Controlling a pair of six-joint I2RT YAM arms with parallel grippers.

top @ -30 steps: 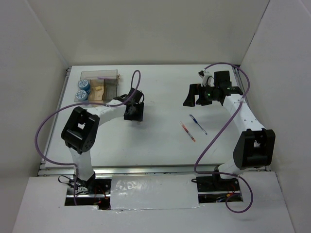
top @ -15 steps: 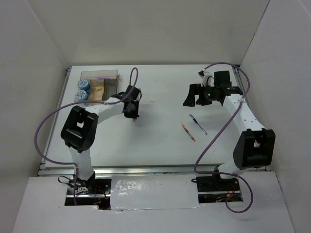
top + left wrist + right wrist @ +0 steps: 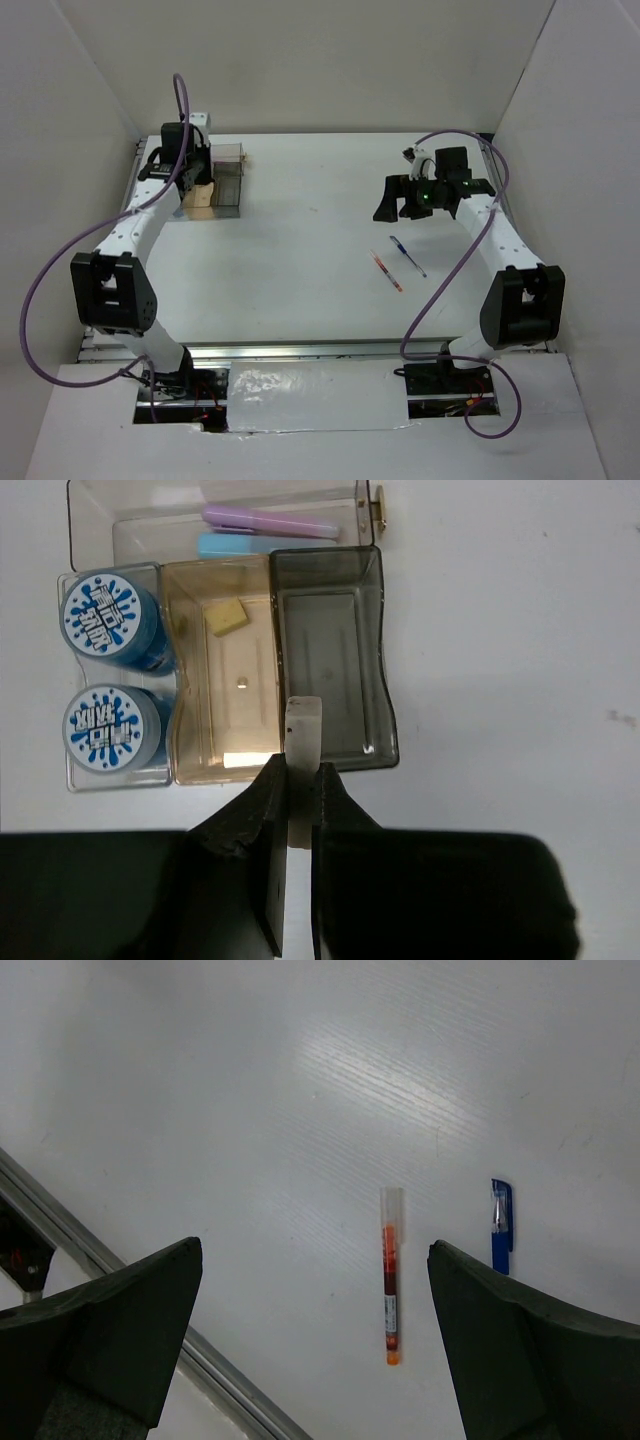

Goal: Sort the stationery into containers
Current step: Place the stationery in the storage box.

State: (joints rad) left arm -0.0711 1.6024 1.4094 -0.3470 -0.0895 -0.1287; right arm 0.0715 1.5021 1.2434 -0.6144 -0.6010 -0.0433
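White tabletop (image 3: 320, 220); I'm pinching stub (image 3: 303, 720), likely light and stiff, by its near end in left gripper (image 3: 300, 770) over organiser (image 3: 385, 710); right gripper (image 3: 312, 1250) gaping.

The left arm (image 3: 135, 225) and right arm (image 3: 497, 235) are white tubes with blocky black joints. The left gripper (image 3: 300, 770) and right gripper (image 3: 315, 1250) are black. A purple cable (image 3: 180, 100) trails each arm.

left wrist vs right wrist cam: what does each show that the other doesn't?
Left wrist only: the organiser holding two blue tubs, a tan stub, a pale-blue bar and a purple pen; the left gripper shut on a pale stub. Right wrist only: the red-orange pen and blue pen lying apart on the table, the right gripper open above them. Both: white table.
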